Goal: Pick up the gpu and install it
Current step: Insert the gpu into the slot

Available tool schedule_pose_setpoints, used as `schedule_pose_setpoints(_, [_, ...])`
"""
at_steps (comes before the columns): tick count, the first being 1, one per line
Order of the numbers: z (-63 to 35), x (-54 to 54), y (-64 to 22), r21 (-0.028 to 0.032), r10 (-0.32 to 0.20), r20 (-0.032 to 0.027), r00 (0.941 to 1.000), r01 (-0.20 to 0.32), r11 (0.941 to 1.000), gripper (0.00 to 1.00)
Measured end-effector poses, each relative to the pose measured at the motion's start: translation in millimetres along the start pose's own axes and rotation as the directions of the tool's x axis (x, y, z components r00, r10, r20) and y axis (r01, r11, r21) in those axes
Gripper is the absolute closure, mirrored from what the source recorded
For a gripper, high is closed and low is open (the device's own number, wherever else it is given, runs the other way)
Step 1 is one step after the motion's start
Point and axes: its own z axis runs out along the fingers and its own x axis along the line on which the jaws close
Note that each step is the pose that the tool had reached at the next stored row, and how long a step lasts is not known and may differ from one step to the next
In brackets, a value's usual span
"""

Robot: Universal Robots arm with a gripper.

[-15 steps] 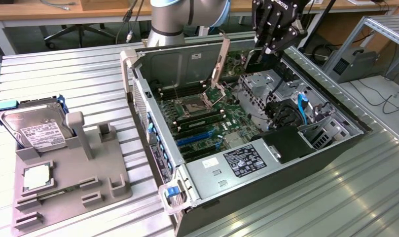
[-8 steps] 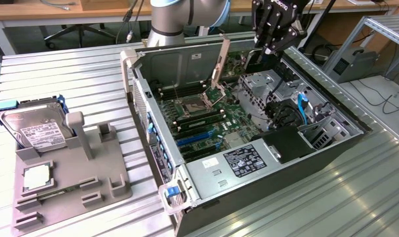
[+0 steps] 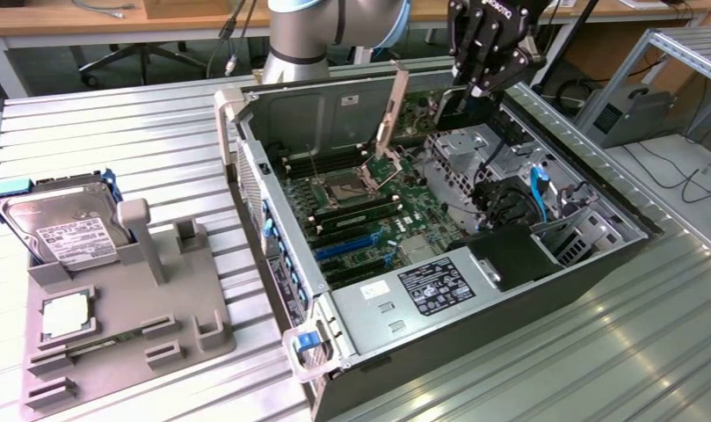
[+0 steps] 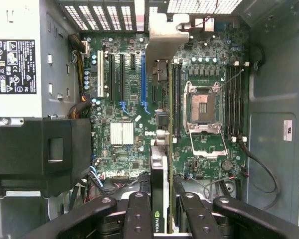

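My gripper hangs above the far end of the open computer case, shut on the gpu. The card's long silvery-beige bracket slants down toward the motherboard. In the wrist view the gpu runs edge-on away from my gripper, one black finger on each side of it. Its bracket ends near the case's vented wall. The card floats over the board between the blue expansion slot and the memory slots, apart from both.
An open CPU socket lies beside the card's line. The power supply and a black drive cage fill the case's near end. On the exterior view's left, a grey fixture holds a hard drive and a small square chip.
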Motion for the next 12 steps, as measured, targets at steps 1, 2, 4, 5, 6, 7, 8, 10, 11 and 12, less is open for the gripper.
schedule_pose_setpoints(1, [0.0, 0.0, 0.8, 0.0000, 0.000, -0.0001, 1.0000, 0.000, 1.0000, 0.73])
schedule_pose_setpoints(2, [0.1, 0.0, 2.8, 0.0000, 0.000, -0.0001, 1.0000, 0.000, 1.0000, 0.73])
schedule_pose_setpoints(4, [0.3, -0.1, 5.7, 0.0000, 0.000, -0.0002, 1.0000, 0.000, 1.0000, 0.73])
schedule_pose_setpoints(5, [0.4, -0.1, 7.2, 0.0000, 0.000, -0.0002, 1.0000, 0.000, 1.0000, 0.73])
schedule_pose_setpoints(6, [0.5, -0.1, 8.2, 0.0000, 0.000, -0.0002, 1.0000, 0.000, 1.0000, 0.73])
schedule_pose_setpoints(7, [0.5, -0.1, 9.6, 0.0000, 0.000, -0.0002, 1.0000, 0.000, 1.0000, 0.73])
schedule_pose_setpoints(8, [0.7, -0.1, 10.6, 0.0000, 0.000, -0.0002, 1.0000, 0.000, 1.0000, 0.73])
schedule_pose_setpoints(10, [0.9, -0.1, 12.9, 0.0000, 0.000, -0.0002, 1.0000, 0.000, 1.0000, 0.73])
schedule_pose_setpoints(11, [1.1, -0.1, 14.3, 0.0000, 0.000, -0.0001, 1.0000, 0.000, 1.0000, 0.73])
schedule_pose_setpoints(12, [1.3, -0.1, 15.0, 0.0000, 0.000, -0.0001, 1.0000, 0.000, 1.0000, 0.73])
